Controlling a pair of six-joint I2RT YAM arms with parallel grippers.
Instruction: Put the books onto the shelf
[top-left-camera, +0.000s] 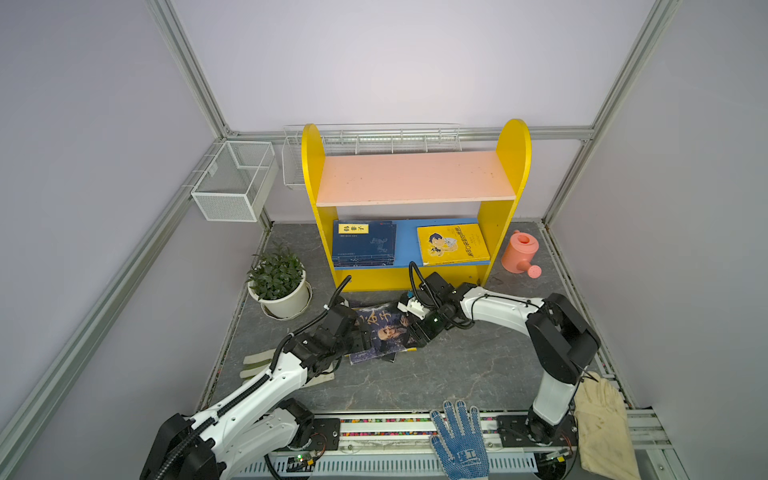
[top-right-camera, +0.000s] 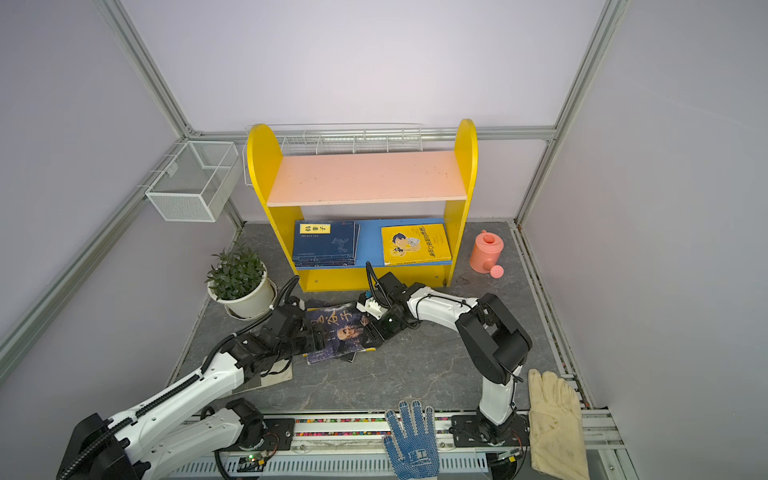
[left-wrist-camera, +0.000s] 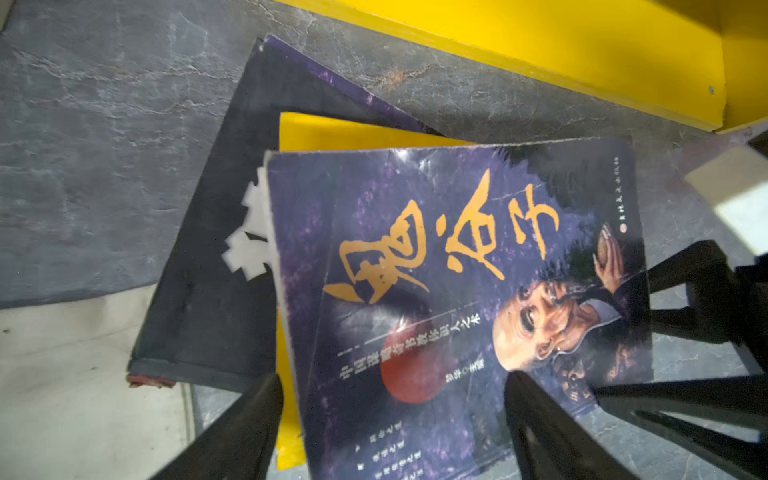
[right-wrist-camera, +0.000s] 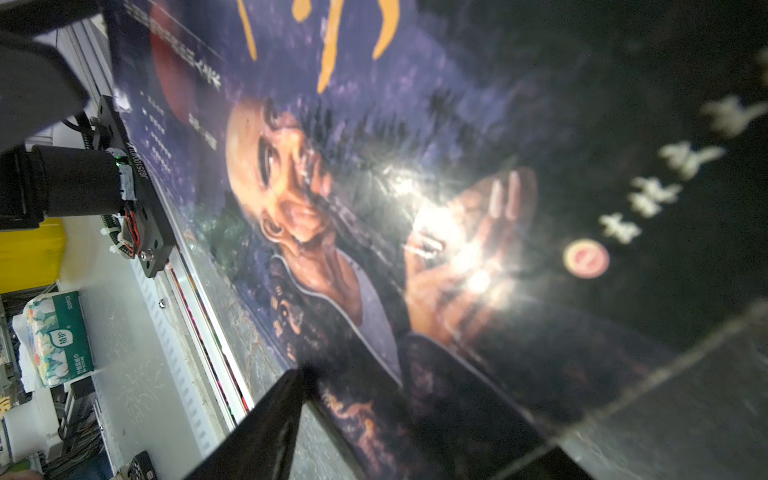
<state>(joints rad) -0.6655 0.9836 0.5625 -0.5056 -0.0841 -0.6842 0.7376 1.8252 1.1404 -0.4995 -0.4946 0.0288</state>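
Top view: portrait book (top-left-camera: 388, 332) just before the shelf (top-left-camera: 415, 183), between left gripper (top-left-camera: 365, 337) and right gripper (top-left-camera: 416, 336), both with jaws spread wide. Navy books (top-left-camera: 363, 245), yellow book (top-left-camera: 453, 244) on the shelf's lower board (top-left-camera: 406, 245).

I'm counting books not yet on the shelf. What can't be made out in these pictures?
Pile size under the portrait book: both top views, hidden by its cover and the left gripper; left wrist view cuts it off.
Whether the right gripper holds that book: right wrist view, blurred and glary.
Navy stack count on the shelf: top views, too small.
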